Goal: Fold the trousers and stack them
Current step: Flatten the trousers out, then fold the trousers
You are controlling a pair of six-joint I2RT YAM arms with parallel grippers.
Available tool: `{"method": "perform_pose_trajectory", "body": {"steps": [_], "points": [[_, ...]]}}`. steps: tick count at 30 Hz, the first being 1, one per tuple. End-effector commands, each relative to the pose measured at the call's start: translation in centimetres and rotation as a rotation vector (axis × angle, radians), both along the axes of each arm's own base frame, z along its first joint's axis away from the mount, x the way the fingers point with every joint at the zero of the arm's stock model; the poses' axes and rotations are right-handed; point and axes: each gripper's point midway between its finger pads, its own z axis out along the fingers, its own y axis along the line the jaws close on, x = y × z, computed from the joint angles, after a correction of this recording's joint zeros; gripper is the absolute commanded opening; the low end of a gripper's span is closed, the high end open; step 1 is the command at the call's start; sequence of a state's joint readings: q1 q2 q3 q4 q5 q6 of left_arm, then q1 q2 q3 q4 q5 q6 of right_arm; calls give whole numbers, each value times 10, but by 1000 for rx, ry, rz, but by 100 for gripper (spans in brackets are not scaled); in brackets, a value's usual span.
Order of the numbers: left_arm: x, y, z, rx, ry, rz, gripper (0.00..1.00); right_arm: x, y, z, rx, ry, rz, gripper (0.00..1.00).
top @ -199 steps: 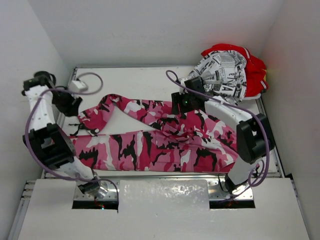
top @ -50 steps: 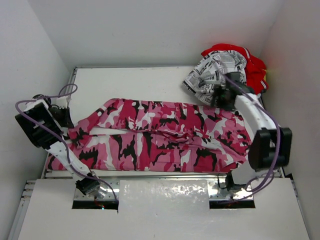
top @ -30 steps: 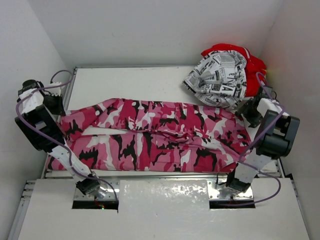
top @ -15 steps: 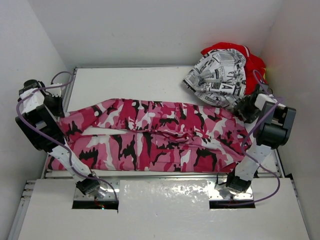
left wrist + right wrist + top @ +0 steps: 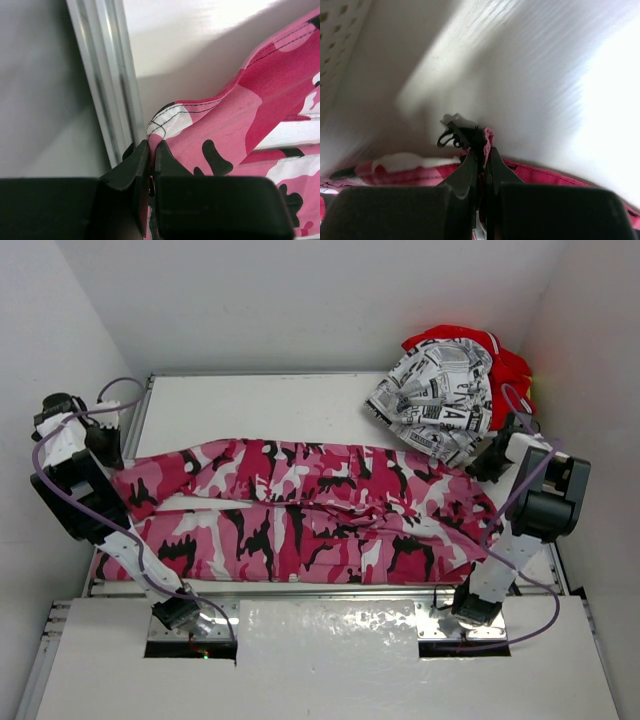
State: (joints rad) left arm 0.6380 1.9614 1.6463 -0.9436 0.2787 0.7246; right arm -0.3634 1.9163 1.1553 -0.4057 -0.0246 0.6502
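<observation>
The camouflage trousers lie stretched full length across the white tabletop, legs running side by side, and both arms sit at opposite ends of them. At the trousers' leg end, the left end effector is clamped tight: in the wrist view its black fingers press together on the stitched hem corner of the far leg, with a white-and-pink patch of cloth bulging up just past the tips. That hem sits right beside the metal rail that borders the tabletop on that side. Over at the trousers' waist end, the right end effector is pinched closed as well. Its wrist view shows the two fingers meeting on a thin pink edge of the cloth, with a small black clasp poking out at the tips and the pink fabric spreading low to either side. Past the waist end, on the far side of the trousers, the newsprint-patterned trousers sit in a rumpled heap close to the right end effector, and they lie on top of the red trousers, which peek out behind them.
</observation>
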Motion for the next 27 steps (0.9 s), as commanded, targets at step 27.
{"method": "perform_pose_trajectory", "body": {"steps": [27], "points": [[34,-15,158,234,-584,-250,0,-2,-52,219,-351,-873,157,0]]}}
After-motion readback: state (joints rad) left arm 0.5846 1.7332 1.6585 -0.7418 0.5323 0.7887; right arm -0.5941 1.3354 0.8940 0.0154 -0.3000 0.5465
